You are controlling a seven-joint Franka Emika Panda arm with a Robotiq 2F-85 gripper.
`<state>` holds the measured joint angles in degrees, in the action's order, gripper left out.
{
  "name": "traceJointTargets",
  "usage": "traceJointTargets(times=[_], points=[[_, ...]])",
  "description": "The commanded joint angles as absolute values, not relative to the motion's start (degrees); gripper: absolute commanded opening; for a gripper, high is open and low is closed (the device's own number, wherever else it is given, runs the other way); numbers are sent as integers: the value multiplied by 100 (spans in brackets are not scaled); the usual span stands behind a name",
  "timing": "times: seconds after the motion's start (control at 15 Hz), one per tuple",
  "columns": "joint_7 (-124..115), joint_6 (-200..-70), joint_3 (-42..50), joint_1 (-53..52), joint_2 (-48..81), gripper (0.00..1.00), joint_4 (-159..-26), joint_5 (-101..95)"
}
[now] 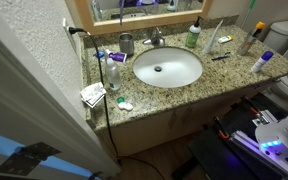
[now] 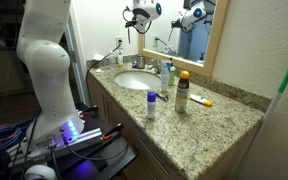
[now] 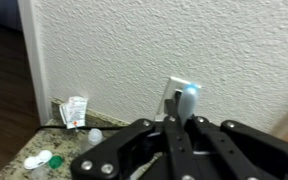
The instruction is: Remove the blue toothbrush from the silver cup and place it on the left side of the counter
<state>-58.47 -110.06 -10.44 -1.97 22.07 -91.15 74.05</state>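
Observation:
In the wrist view my gripper (image 3: 180, 128) is shut on the blue toothbrush (image 3: 187, 100). Its light blue end sticks up between the black fingers, in front of the white wall. The left end of the speckled counter (image 3: 42, 138) lies below and to the left of the fingers. The silver cup (image 1: 126, 43) stands upright at the back of the counter (image 1: 224, 75), left of the faucet. The gripper itself shows at the top of the second exterior view. The white arm (image 2: 44, 60) shows too, at the left.
A white sink (image 1: 167, 68) with a chrome faucet (image 1: 156, 38) fills the counter's middle. A clear bottle (image 1: 112, 72) and a paper packet (image 1: 92, 94) sit at the left end. A green bottle (image 1: 193, 36) stands at the back. A wall outlet (image 3: 172, 95) is behind the toothbrush. A green cap lies on the counter.

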Motion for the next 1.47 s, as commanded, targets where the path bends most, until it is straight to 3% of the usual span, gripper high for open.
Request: traceJointTargets(times=[0.0, 0.13, 0.27, 0.33, 0.93, 1.13, 1.2, 1.33, 1.4], points=[[-5886, -10288, -882, -345, 1947, 2, -10136, 7474], [-5814, -10449, -795, -446, 2174, 7, -9697, 7513], [-5814, -10459, -755, -482, 2186, 7, -9637, 7507], [-5821, -10461, -741, -478, 2176, 2, -9598, 7505], [-6687, -8217, -535, -260, 3119, 2, -9936, 8067], [-6812, -8295, -431, -400, 3207, 2, -9918, 8006], [-6835, -8292, -427, -415, 3266, 7, -9945, 8006], [-6824, -8294, -421, -434, 3278, 7, -9930, 8004], [-6824, -8295, -416, -432, 3269, 2, -9917, 8003]])
